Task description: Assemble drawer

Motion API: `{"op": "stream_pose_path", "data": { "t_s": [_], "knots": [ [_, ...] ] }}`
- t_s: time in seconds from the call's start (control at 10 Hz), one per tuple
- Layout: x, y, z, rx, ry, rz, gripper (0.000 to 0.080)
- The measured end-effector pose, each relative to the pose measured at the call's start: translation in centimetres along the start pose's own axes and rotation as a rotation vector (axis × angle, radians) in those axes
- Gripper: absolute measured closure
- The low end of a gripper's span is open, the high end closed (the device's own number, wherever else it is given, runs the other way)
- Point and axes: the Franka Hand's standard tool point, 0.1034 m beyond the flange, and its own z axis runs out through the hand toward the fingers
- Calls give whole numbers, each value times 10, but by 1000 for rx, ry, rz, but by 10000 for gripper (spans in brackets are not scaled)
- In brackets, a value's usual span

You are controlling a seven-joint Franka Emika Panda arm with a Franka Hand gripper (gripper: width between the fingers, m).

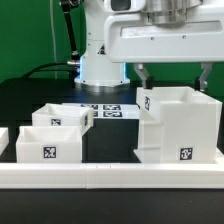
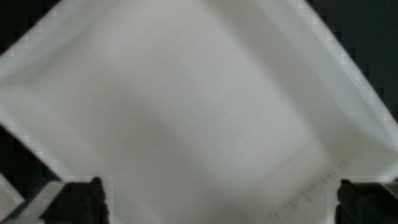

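Exterior view: the drawer casing (image 1: 180, 125) is standing by the front edge of the table (image 1: 25, 95), toward that view's right, with two trays (image 1: 55, 132) sitting beside it. The jaws are hanging spread wide apart just above it. Wrist view: the casing's open white inside (image 2: 196, 110) is filling the frame between the fingertips (image 2: 75, 198).

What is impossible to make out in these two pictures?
- Exterior view: the dark fingers end at the rim of the large white box-like plastic casing; contact cannot be told.
- Exterior view: the small white plastic trays and casing cover part of the flat white marker board.
- Wrist view: the casing's blurred white inside fills the frame; its fine detail remains unclear.
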Motion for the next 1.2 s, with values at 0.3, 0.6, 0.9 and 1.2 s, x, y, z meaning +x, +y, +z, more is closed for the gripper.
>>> {"op": "stream_pose_path", "data": {
  "t_s": [0.3,0.6,0.9,1.2],
  "knots": [
    [0,2,1,-1,-2,-226,151],
    [1,24,-5,-9,2,-408,151],
    [3,96,-8,-7,7,-446,151],
    [7,149,18,-25,35,-451,151]
  ]
}}
